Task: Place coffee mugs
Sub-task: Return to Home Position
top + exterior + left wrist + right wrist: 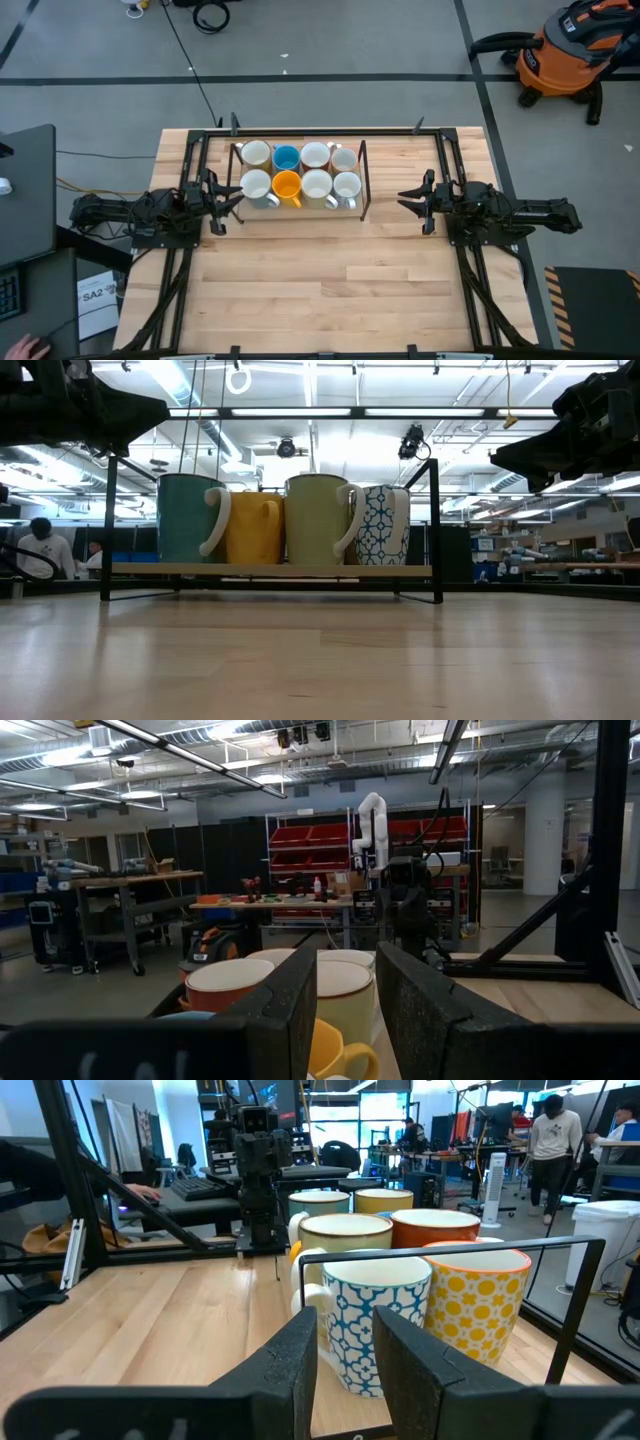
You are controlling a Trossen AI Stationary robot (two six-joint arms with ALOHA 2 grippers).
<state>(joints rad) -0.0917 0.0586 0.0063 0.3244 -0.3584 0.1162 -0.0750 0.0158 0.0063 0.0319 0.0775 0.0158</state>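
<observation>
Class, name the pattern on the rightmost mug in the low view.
White mug with blue lattice; clearest in right wrist view.

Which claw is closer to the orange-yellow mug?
Left. The left gripper is beside the rack end nearest the orange-yellow mug; the right gripper is off the opposite end, farther away.

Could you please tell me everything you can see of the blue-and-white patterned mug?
The blue-and-white patterned mug is white with a blue lattice print, a plain white inside and a white handle, and it looks like glazed ceramic. It stands upright and empty at the right end of the front row on the wooden shelf, with the light green mug beside it and the yellow patterned mug behind it. Whether they touch cannot be told. The right gripper, open, is apart from it.
</observation>
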